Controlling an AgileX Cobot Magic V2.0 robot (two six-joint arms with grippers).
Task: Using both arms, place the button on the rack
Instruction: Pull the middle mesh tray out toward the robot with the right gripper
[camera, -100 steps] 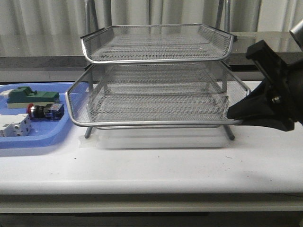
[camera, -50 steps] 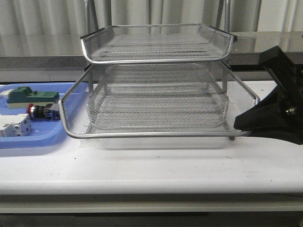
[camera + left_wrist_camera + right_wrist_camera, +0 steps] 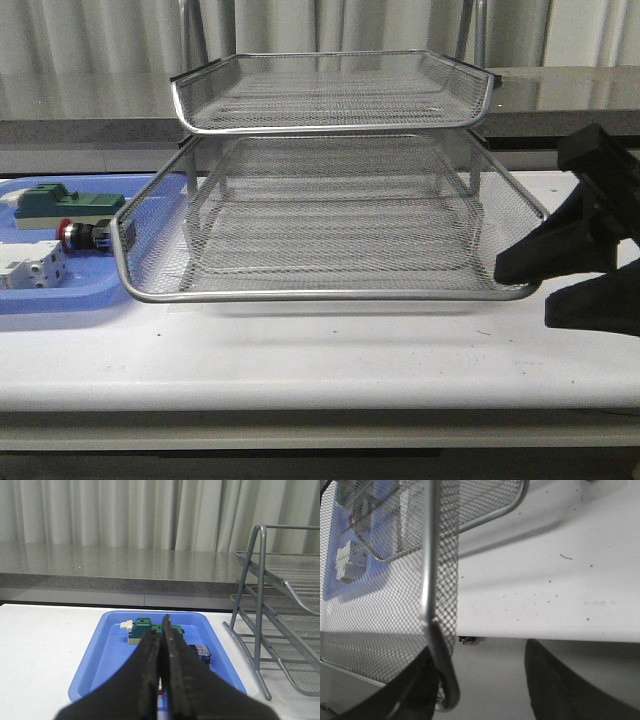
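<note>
At the table's right edge: right gripper spread wide by the rack, one finger against its pulled-out tray's corner. Left gripper pinched shut, empty. Button lying in the blue tray, right end.

A white counter carries 2 things directly: the silver wire-mesh rack, standing at its middle, and a flat blue tray just beside the rack on the left. Small dark specks mark the counter's front surface.
</note>
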